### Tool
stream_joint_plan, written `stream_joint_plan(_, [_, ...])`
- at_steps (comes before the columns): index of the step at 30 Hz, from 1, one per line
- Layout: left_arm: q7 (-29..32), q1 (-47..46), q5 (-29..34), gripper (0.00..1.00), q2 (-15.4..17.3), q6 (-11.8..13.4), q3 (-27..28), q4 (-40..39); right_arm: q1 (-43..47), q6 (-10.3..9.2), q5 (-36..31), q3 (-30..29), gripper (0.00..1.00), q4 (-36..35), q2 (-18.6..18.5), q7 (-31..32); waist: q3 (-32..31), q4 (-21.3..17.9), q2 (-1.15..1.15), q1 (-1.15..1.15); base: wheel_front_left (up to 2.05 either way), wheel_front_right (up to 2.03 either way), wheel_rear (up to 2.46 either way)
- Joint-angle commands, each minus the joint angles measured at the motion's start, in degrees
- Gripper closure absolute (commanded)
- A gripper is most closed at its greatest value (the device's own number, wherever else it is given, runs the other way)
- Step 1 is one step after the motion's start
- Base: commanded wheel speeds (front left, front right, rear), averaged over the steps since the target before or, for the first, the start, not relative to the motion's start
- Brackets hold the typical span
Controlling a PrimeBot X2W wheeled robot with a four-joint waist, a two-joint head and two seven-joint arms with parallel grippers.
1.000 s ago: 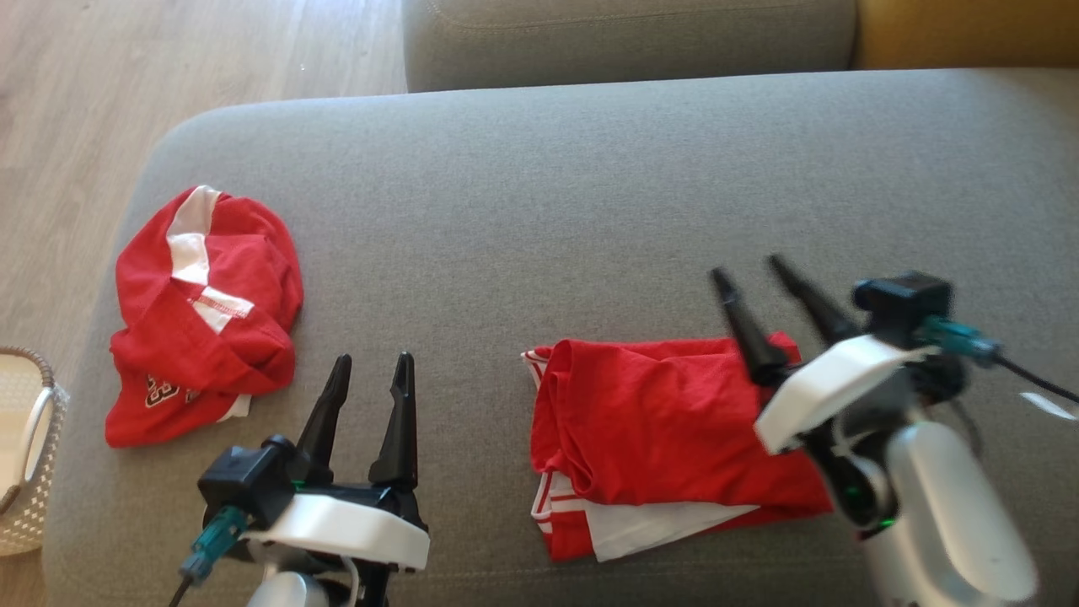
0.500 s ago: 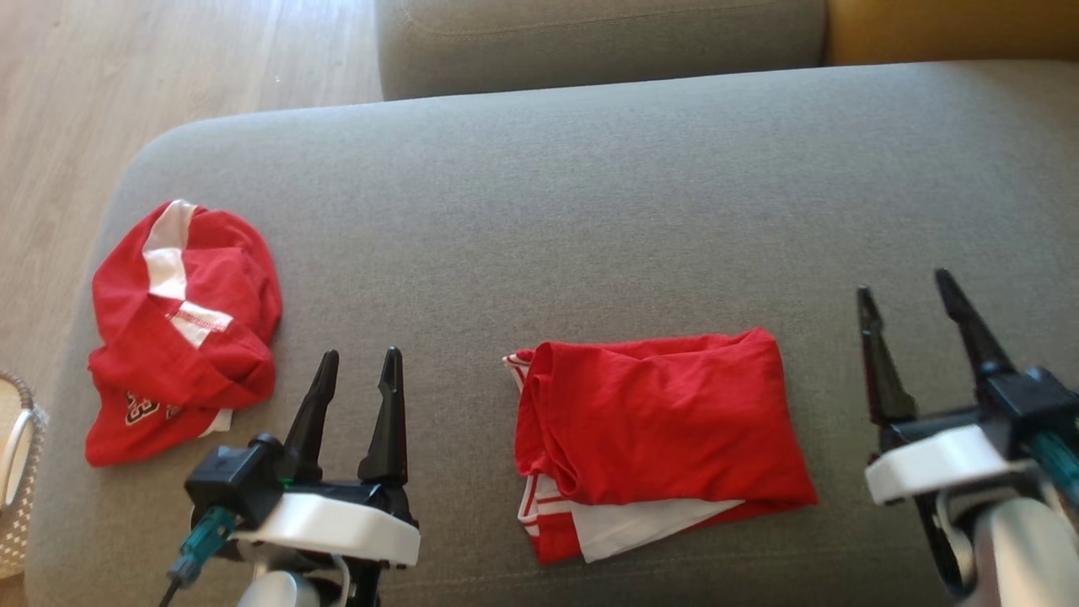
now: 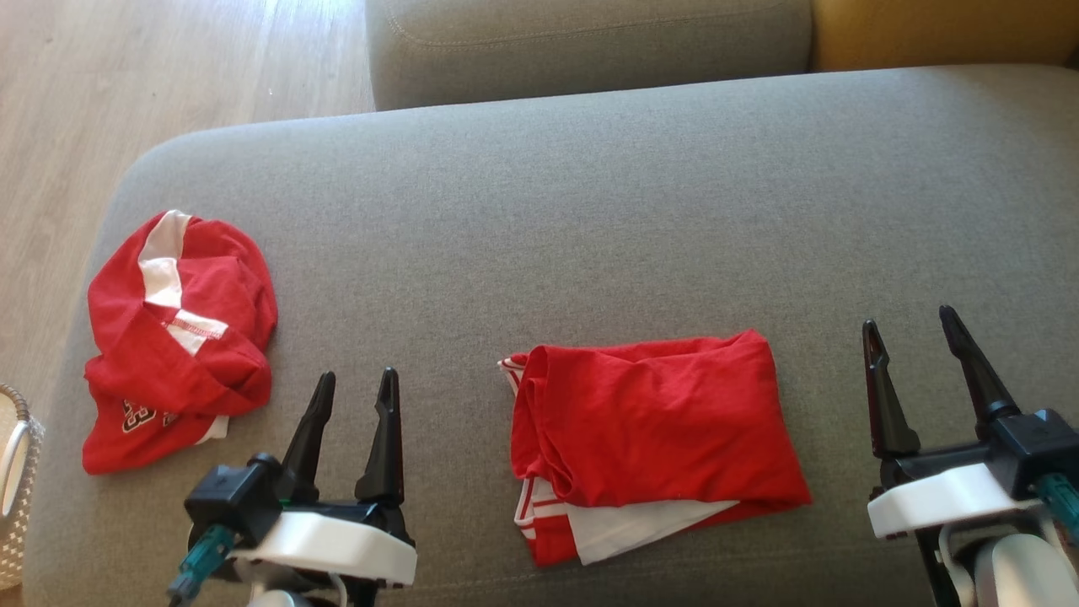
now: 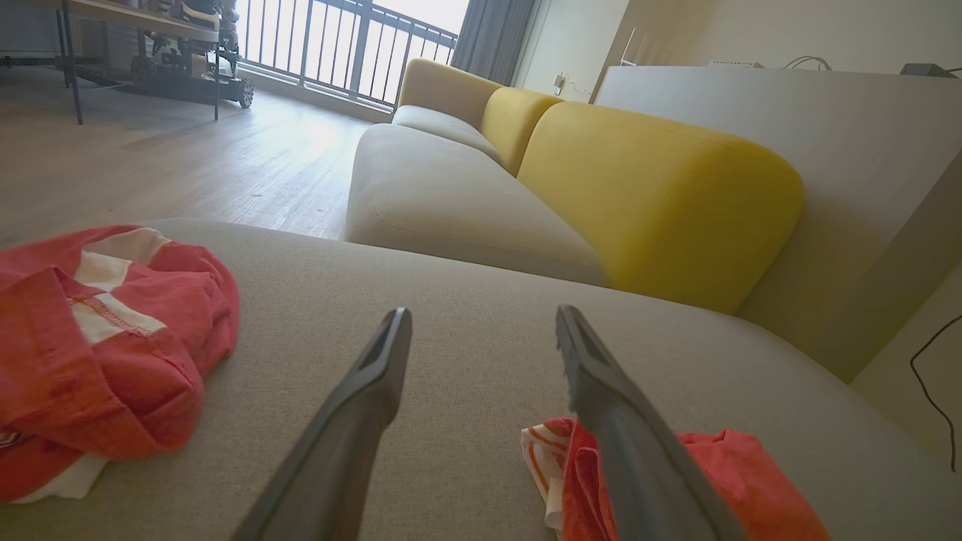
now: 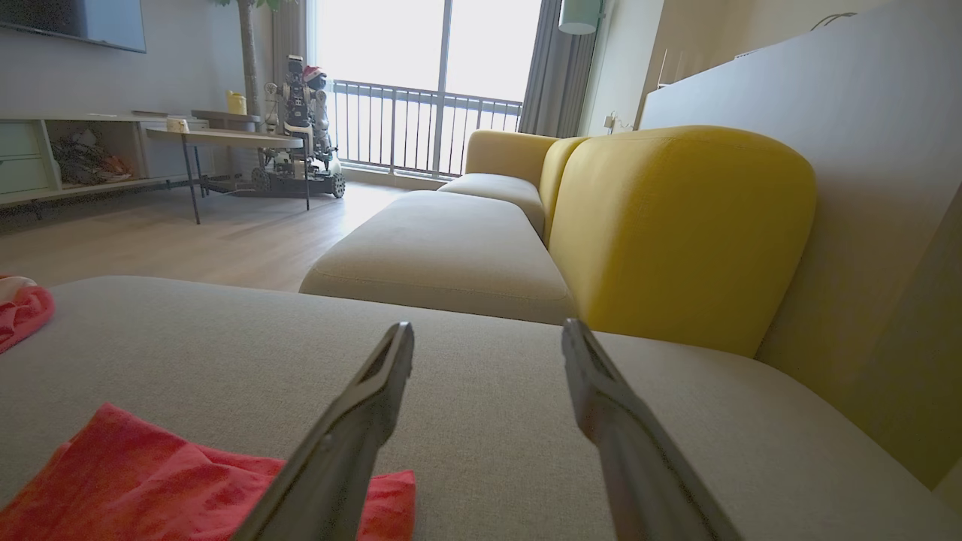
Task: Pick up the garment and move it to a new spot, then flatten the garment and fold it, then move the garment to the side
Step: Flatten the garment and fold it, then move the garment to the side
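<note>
far left: crumpled red piece (image 3: 177,337), small 23, not the target | left gripper (image 3: 356,375) fingers spread, empty | middle of grey cushion (image 3: 590,211): garment (image 3: 666,421) lies folded, white sleeve (image 3: 641,527) peeking out below | right gripper (image 3: 907,318) wide open, empty, clear of it | imo fold's done; next: grab both layers, shift it sideways

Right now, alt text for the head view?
A folded red garment with a white sleeve and striped trim lies on a grey sofa cushion between the open left gripper and open right gripper, neither touching it. A crumpled red-and-white piece lies at the cushion's left end, near a woven basket.
</note>
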Motion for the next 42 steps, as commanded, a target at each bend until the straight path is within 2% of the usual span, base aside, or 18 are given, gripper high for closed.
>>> stream_joint_plan(1, [-0.7,-2.0,0.2,0.0,-0.2,0.2,2.0,-2.2,-1.1,-0.01,0.3,1.4,0.0,-2.3,-0.2,-0.5,0.0,0.0,0.0,0.0,0.0,0.0,0.0])
stream_joint_plan(15, [-0.7,-1.8,-0.1,0.0,-0.2,0.3,1.8,-2.3,-0.7,-0.01,0.2,1.0,0.0,-1.7,-0.2,-0.5,-0.3,0.0,0.0,0.0,0.0,0.0,0.0])
stream_joint_plan(18, [-0.7,-1.8,0.0,0.0,-0.2,0.2,1.6,-2.2,-0.2,-0.01,4.4,1.2,0.0,1.6,-0.2,-0.5,-0.3,0.2,0.0,0.0,0.0,0.0,0.0])
stream_joint_plan(31, [-0.7,-3.0,0.6,0.0,-0.2,-0.3,1.3,-1.8,-4.4,-0.01,10.0,5.3,0.0,14.6,-0.2,3.1,3.3,1.3,0.0,0.0,0.0,0.0,0.0])
stream_joint_plan(42, [-0.7,-5.3,0.6,0.0,-0.2,-0.7,1.5,-1.4,-9.8,-0.01,9.0,7.7,0.0,24.7,-0.2,3.5,6.6,2.8,0.0,0.0,0.0,0.0,0.0])
